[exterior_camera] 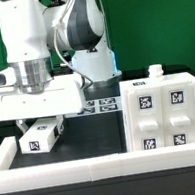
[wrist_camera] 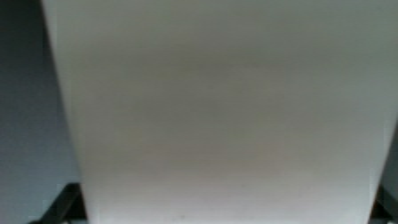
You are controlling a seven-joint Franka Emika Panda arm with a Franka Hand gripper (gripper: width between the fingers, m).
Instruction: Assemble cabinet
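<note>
The white hollow cabinet body stands at the exterior view's right, with several square marker tags on its front and a small white knob on top. A smaller white block with two tags lies on the black table at the exterior view's left. My gripper comes down straight over this block. In the wrist view the block's plain white face fills nearly the whole picture. My gripper has a dark fingertip against each side edge of the block, so the jaws look shut on it.
The marker board lies flat at the back of the table, behind the arm. A low white border frame runs round the black table, close to the block's front.
</note>
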